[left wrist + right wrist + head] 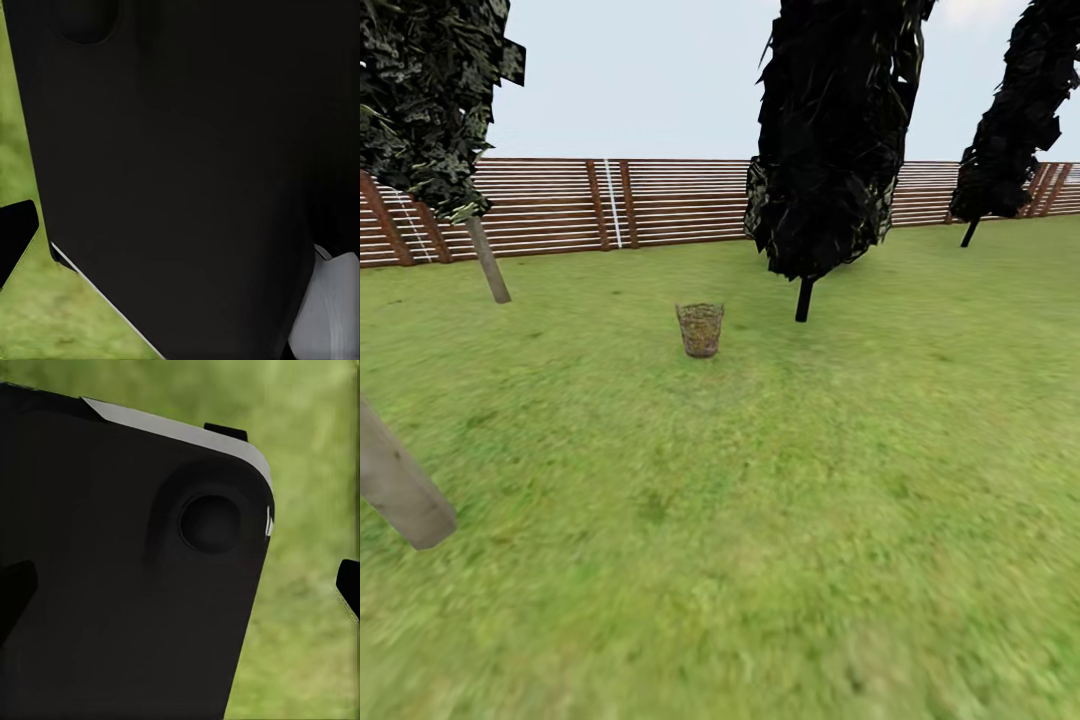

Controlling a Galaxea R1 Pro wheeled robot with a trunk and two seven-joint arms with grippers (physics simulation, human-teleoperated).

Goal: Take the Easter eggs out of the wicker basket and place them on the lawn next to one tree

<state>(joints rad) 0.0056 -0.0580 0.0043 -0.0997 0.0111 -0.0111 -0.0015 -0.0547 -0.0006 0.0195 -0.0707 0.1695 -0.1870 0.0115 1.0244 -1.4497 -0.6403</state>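
From the head camera the wicker basket [700, 329] stands upright on the lawn [780, 520], well ahead of the robot, between a pale-trunked tree [487, 258] and a black cone-shaped tree [830, 140], with the slatted fence [660, 200] behind. Its contents cannot be made out. Both wrist cameras face a black robot panel [112, 585] over grass, with dark finger tips at the edges, so whether either arm's jaws are released or clenched cannot be told.

Ahead of me the wicker basket [700, 329] stands on the lawn [760, 520]. A cone tree [830, 140] is just right of it; a leafy tree [487, 258] well left. Fence [670, 200] behind all; another trunk [395, 485] near left.
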